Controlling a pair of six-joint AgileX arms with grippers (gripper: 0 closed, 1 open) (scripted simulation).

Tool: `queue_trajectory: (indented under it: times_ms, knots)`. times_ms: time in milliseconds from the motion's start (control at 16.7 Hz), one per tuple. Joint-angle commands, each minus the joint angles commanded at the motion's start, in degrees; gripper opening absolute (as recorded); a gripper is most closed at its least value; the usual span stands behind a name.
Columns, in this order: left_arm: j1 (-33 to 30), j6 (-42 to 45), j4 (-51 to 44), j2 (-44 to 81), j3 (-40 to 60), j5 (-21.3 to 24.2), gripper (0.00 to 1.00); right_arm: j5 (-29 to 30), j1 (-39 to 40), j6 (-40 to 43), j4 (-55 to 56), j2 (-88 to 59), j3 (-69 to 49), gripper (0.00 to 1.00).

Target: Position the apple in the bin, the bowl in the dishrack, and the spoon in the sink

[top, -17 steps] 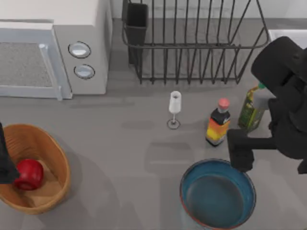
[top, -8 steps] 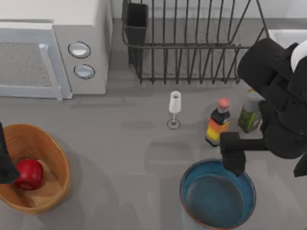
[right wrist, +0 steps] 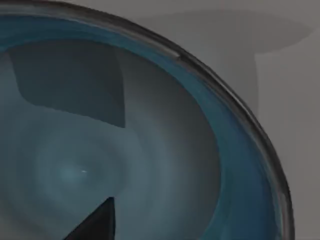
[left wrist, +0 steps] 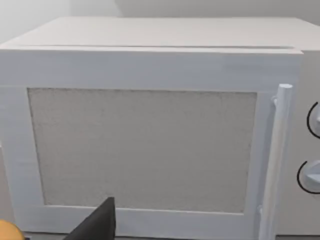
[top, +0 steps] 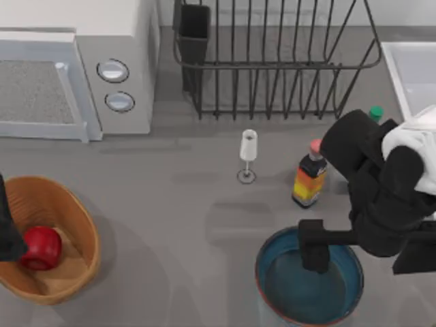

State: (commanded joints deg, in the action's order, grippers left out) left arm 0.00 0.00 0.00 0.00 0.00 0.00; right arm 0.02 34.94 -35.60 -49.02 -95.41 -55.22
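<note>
The dishrack (top: pixel 272 61) stands at the table's far edge, open grey table (top: pixel 177 204) before it, while the bowl (top: pixel 310 279) sits mouth-up at the near edge under the right gripper (top: pixel 315 251), finger state untellable, and the apple (top: pixel 41 247) rests in the bin (top: pixel 78 225) at left.

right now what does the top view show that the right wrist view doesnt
Top view alone: the red apple in the orange wicker bin, the black wire dishrack, the pale sink, the white microwave, a wine glass, a sauce bottle, and the right gripper over the bowl. Right wrist view alone: a close look into the bowl's interior. Both: the teal-blue bowl.
</note>
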Motion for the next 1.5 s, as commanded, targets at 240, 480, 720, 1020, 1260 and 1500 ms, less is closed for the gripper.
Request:
queue_trajectory:
  times_ms: [240, 480, 720, 1020, 1260, 1500]
  knots:
    - [0.00, 0.00, 0.00, 0.00, 0.00, 0.00, 1.00, 0.00, 0.14, -0.17, 4.70, -1.89, 3.61, 1.00]
    - [0.00, 0.00, 0.00, 0.00, 0.00, 0.00, 1.00, 0.00, 0.14, -0.17, 4.70, -1.89, 3.61, 0.92]
    - [0.00, 0.00, 0.00, 0.00, 0.00, 0.00, 1.00, 0.00, 0.14, -0.17, 4.70, -1.89, 3.61, 0.62]
    - [0.00, 0.00, 0.00, 0.00, 0.00, 0.00, 1.00, 0.00, 0.14, -0.17, 4.70, -1.89, 3.61, 0.25]
    - [0.00, 0.00, 0.00, 0.00, 0.00, 0.00, 1.00, 0.00, 0.14, -0.17, 4.70, -1.89, 3.61, 0.00]
    - [0.00, 0.00, 0.00, 0.00, 0.00, 0.00, 1.00, 0.00, 0.14, -0.17, 4.70, -1.89, 3.61, 0.00]
